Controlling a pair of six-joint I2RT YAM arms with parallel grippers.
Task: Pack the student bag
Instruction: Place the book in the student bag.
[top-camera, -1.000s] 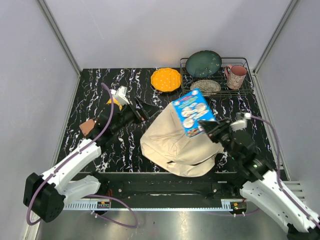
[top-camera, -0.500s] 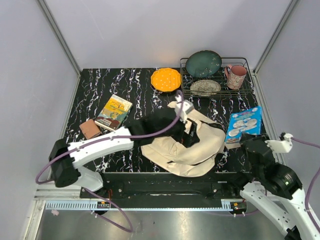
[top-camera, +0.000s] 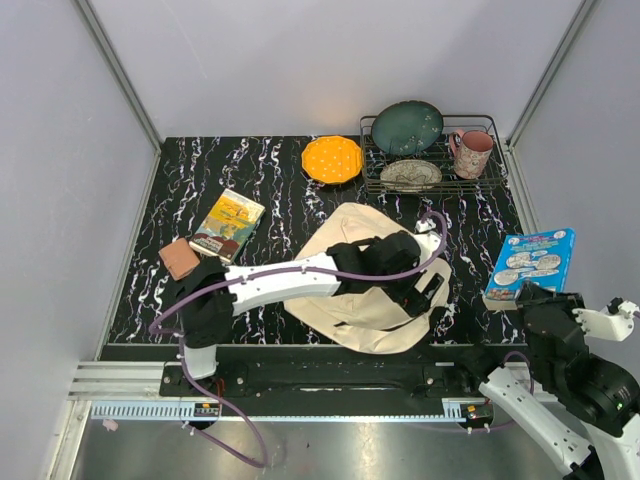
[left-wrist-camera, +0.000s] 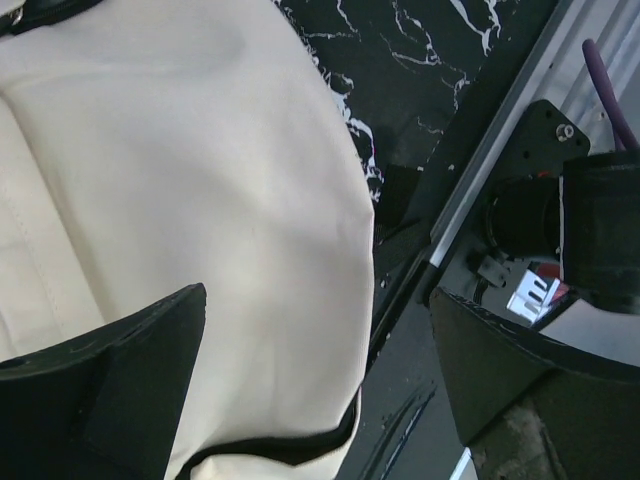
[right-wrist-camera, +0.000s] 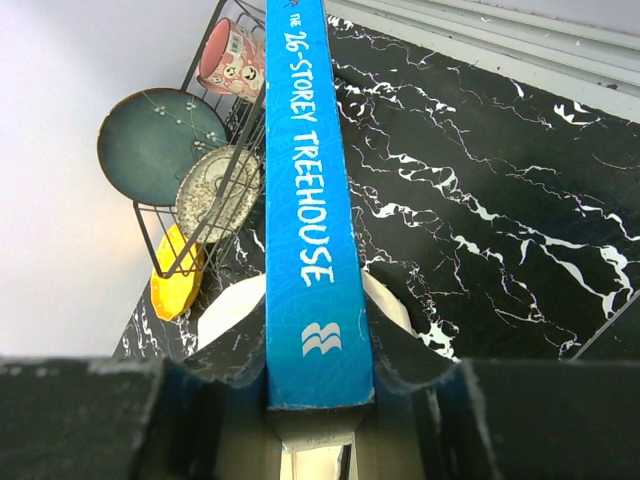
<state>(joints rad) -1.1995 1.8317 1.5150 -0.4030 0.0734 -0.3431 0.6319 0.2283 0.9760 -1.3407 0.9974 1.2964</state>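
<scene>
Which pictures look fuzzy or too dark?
Right wrist view: the blue book is sharp, its spine lettering readable, but the right tool along the bottom is dark and blurry. Left wrist view: the student bag is bright and smooth, the left tool just black fuzzy shapes. Top view: evenly lit, crisp.

Robot lab cell: grey panel walls (top-camera: 60, 150), aluminium frame posts (top-camera: 121, 76), marble-pattern tabletop (top-camera: 270, 165), arms (top-camera: 275, 279) bolted to base rail (top-camera: 330, 409).
</scene>
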